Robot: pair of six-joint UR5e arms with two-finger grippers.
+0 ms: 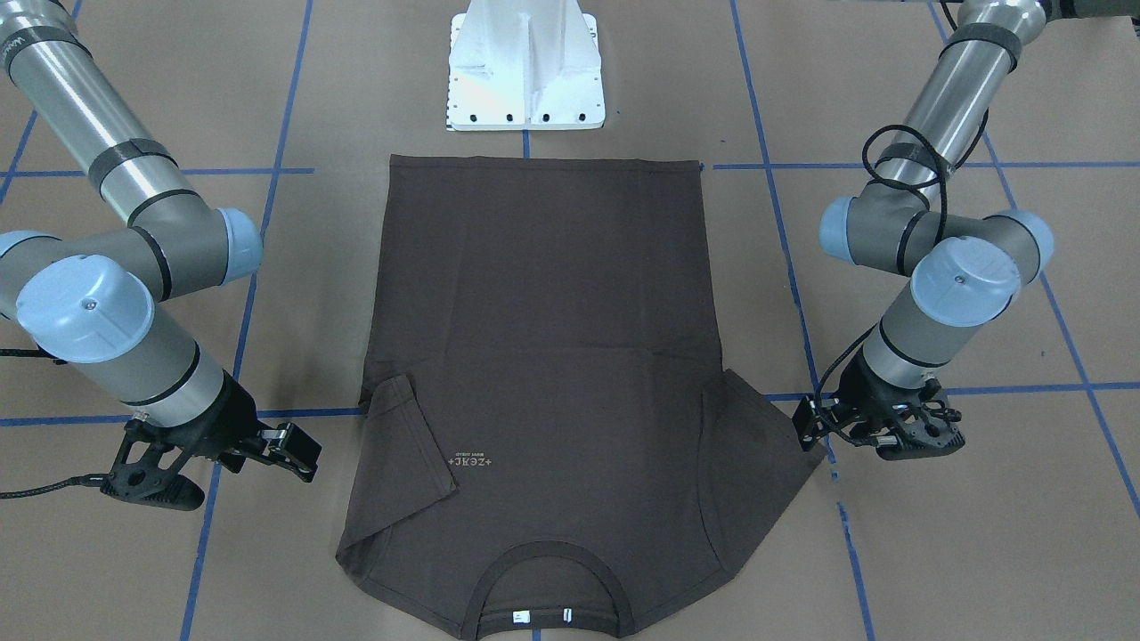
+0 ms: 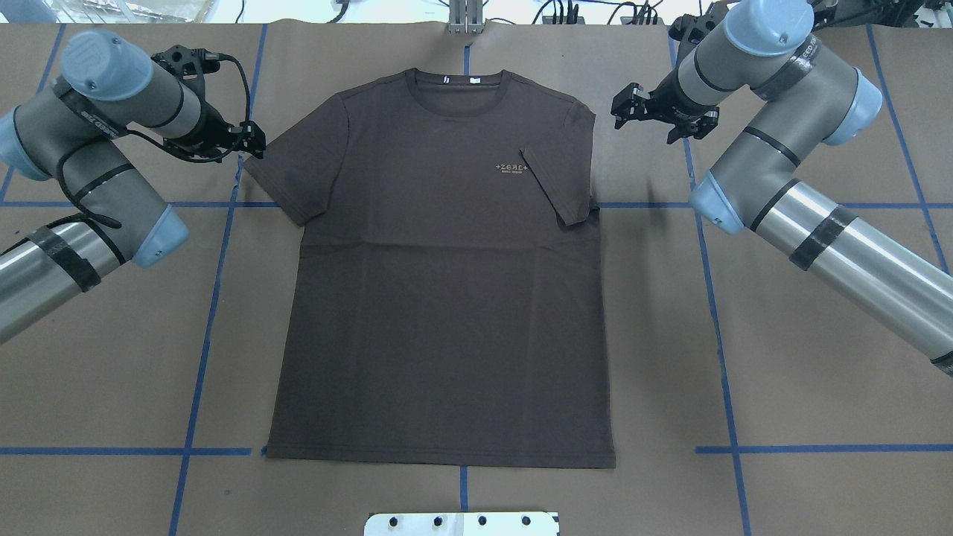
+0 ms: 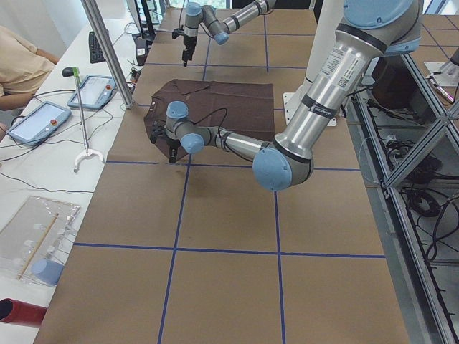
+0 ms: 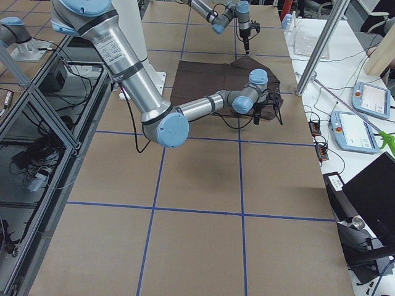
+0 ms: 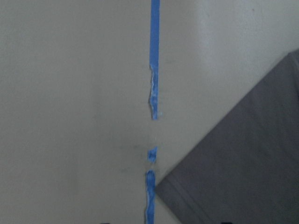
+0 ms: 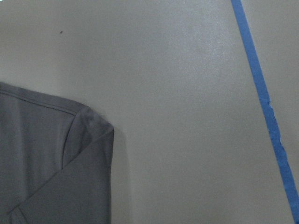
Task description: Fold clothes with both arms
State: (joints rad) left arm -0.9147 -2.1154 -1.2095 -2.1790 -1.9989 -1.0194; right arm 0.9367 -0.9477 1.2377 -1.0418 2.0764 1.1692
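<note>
The dark brown T-shirt (image 2: 447,298) lies flat and chest up on the brown table, collar (image 1: 548,579) on the side away from the robot's base. One sleeve (image 2: 558,186) is folded in over the chest; the other sleeve (image 2: 287,179) lies spread out. My left gripper (image 2: 257,141) sits low at the tip of the spread sleeve (image 1: 757,445) and looks open, with nothing in it. The left wrist view shows that sleeve corner (image 5: 243,163) beside blue tape. My right gripper (image 2: 622,108) hovers open beside the shoulder (image 6: 46,154), a short gap off the cloth.
The white pedestal base (image 1: 525,67) stands just behind the shirt's hem. Blue tape lines (image 2: 216,298) grid the table. In the left side view a bench carries tablets (image 3: 93,89), a metal pole (image 3: 107,50) rises at the table edge, and a person's arm (image 3: 18,64) shows.
</note>
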